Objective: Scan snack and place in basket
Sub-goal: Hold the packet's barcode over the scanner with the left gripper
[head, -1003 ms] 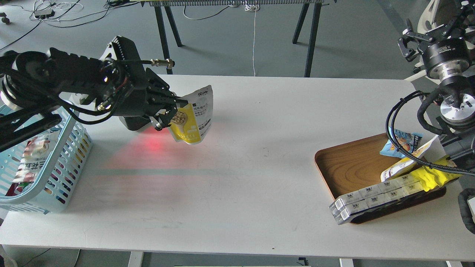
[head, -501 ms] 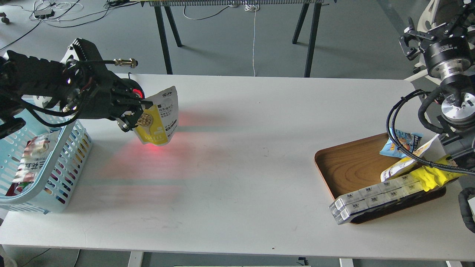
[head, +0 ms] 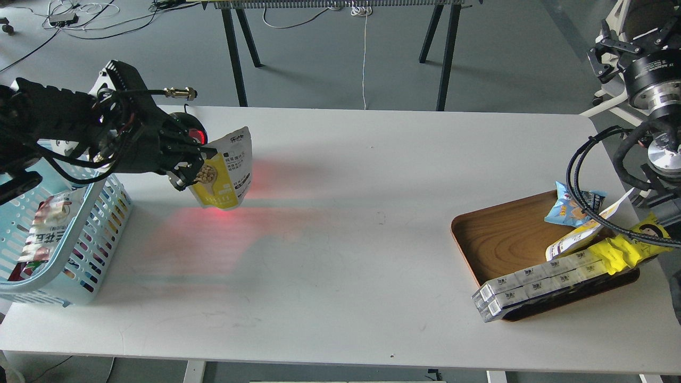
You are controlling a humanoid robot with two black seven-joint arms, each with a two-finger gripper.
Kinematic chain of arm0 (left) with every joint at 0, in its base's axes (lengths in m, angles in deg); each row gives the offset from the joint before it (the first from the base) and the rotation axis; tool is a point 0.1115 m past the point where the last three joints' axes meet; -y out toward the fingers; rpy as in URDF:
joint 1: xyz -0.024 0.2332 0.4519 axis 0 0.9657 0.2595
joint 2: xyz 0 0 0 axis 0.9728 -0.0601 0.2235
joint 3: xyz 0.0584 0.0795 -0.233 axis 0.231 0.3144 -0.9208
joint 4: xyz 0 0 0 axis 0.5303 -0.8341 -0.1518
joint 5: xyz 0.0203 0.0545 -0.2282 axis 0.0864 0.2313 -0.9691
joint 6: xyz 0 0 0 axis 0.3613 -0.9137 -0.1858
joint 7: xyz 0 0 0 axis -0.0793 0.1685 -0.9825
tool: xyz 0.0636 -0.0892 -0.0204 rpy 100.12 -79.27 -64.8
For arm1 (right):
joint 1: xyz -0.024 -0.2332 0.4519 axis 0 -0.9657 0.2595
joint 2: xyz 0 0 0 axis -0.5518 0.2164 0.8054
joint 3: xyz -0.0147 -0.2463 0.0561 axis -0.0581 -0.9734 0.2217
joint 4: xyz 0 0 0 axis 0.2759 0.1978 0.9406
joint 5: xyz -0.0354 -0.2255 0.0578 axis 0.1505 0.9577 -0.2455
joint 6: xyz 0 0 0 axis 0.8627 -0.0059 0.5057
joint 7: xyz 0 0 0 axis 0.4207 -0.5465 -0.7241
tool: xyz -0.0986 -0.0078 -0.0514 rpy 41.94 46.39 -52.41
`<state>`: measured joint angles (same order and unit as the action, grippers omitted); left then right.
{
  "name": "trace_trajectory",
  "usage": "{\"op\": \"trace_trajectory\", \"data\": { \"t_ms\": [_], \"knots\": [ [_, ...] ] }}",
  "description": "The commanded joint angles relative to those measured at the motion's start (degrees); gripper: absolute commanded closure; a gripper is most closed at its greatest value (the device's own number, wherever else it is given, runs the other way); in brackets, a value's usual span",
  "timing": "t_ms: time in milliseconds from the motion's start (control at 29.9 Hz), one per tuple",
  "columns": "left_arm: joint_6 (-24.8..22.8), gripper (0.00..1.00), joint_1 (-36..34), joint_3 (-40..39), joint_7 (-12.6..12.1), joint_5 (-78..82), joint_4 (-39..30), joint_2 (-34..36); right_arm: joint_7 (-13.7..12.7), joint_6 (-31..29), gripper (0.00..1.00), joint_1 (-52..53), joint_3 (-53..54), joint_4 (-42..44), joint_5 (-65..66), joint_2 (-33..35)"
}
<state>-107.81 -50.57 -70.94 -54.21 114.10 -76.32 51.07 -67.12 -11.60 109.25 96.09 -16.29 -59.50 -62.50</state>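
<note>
My left gripper (head: 192, 166) is shut on the snack (head: 227, 169), a white pouch with a yellow bottom and a round picture of tan beans. It holds the pouch tilted above the table, just right of the light blue basket (head: 85, 266). A black scanner with a red light (head: 192, 130) sits right behind the pouch, and red light falls on the table below it. My right gripper (head: 620, 48) is raised at the far right, beyond the table's back right corner; its fingers stand apart and hold nothing.
The basket holds a red and white packet (head: 45, 226). A wooden tray (head: 505, 239) at the right holds a blue biscuit bag (head: 572, 205), a yellow wrapper (head: 628, 250), another pouch (head: 577, 239) and long white boxes (head: 532, 284). Trestle legs stand behind the table.
My left gripper carried the pouch left toward the basket, then almost stopped. The red patch on the table stayed in about the same place. My right arm drifted right and up.
</note>
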Motion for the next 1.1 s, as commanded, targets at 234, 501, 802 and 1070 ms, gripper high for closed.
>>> {"op": "trace_trajectory", "data": {
  "t_ms": [234, 501, 802, 1070],
  "knots": [
    [0.0, 1.00, -0.6, -0.7, -0.9, 0.0, 0.6, -1.7, 0.0, 0.0, 0.01, -0.1, -0.1, -0.1, 0.0, 1.1],
    [0.0, 1.00, -2.1, -1.9, -0.9, 0.0, 1.9, -2.7, 0.0, 0.0, 0.01, -0.2, 0.0, -0.1, 0.0, 1.5],
    [0.0, 1.00, -2.1, -3.4, -0.4, 0.0, 2.1, -2.0, 0.1, 0.0, 0.01, -0.3, 0.0, -0.1, 0.0, 1.9],
    [0.0, 1.00, -1.4, -2.7, -0.5, 0.0, 7.6, -2.9, 0.5, 0.0, 0.01, -0.4, -0.1, -0.5, 0.0, 1.9]
  ]
}}
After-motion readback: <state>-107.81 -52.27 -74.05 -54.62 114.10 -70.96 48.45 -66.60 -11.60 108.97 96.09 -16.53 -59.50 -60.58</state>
